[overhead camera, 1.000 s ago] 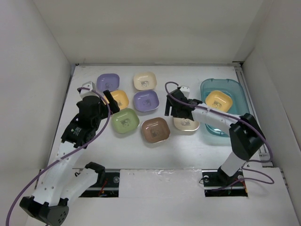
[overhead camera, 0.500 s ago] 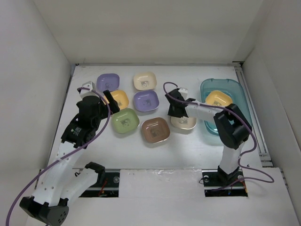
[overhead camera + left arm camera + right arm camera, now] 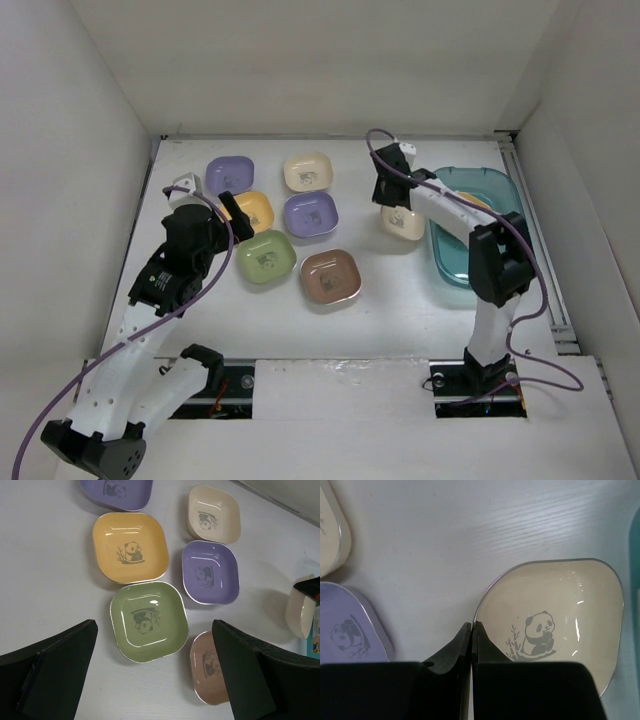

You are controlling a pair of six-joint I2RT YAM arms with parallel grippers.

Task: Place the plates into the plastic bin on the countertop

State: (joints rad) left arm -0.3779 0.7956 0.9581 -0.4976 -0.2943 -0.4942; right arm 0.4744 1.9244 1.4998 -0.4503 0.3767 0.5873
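Observation:
My right gripper [image 3: 471,625] is shut on the left rim of a cream plate [image 3: 560,610] with a panda print. It holds that plate [image 3: 403,222] tilted above the countertop [image 3: 400,310], just left of the teal plastic bin [image 3: 500,182]. My left gripper [image 3: 152,630] hangs open above the green plate [image 3: 148,621] with nothing between its fingers. Lying flat on the countertop are a yellow plate [image 3: 250,211], two purple plates [image 3: 229,175] [image 3: 310,214], a cream plate [image 3: 308,172] and a brown plate [image 3: 330,276].
White walls close in the countertop on the left, back and right. The right arm [image 3: 450,212] reaches across the bin's left half and hides most of its inside. The bin's edge [image 3: 635,555] shows at the right of the right wrist view.
My right gripper shut on the cream plate's rim and lifted it from beside the brown plate, carrying it toward the back, beside the bin. The left arm has not moved.

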